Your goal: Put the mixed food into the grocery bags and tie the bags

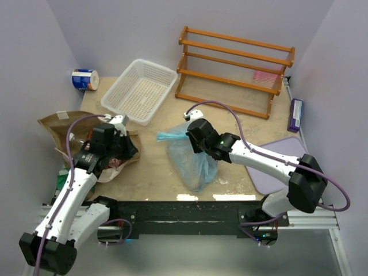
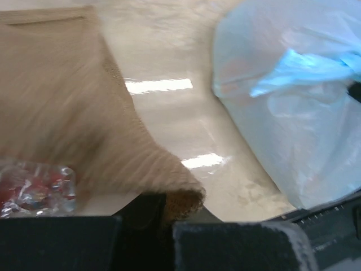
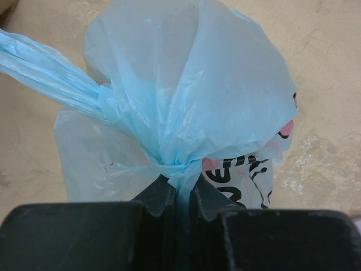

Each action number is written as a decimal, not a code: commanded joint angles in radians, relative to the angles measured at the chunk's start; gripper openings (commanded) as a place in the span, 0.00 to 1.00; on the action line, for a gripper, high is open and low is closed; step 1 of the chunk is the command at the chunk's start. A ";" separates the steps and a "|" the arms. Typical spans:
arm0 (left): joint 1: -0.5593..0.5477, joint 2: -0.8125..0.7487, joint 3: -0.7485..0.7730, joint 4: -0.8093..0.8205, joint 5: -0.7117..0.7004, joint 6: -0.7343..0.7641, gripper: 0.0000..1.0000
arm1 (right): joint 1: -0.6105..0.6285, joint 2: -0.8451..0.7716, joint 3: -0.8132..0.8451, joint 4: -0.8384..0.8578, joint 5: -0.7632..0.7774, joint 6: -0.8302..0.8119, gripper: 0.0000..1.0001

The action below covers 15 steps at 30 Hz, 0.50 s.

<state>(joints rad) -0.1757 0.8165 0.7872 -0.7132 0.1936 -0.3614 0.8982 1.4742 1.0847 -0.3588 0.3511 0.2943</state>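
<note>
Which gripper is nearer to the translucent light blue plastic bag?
Right. The right gripper is clamped on the gathered neck of the translucent light blue plastic bag. The left gripper is off to its left, pinching the edge of the creased brown paper bag.

There are 1 blue bag (image 1: 192,161), 1 paper bag (image 1: 57,123), 1 basket (image 1: 140,92), 1 rack (image 1: 230,79) and 1 can (image 1: 85,79).
</note>
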 commanded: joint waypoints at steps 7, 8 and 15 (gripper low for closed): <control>-0.424 0.214 0.058 0.316 0.043 -0.195 0.00 | -0.076 -0.185 0.011 -0.072 0.066 -0.007 0.00; -0.439 0.249 0.070 0.326 0.037 -0.195 0.00 | -0.079 -0.204 0.012 -0.081 0.086 -0.009 0.00; -0.573 0.429 0.225 0.463 0.063 -0.173 0.00 | -0.084 -0.409 0.119 -0.174 0.105 -0.018 0.00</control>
<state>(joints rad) -0.6800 1.1774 0.8867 -0.4412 0.1608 -0.5133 0.8135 1.1687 1.0962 -0.5228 0.4244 0.2913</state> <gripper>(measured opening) 0.028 0.094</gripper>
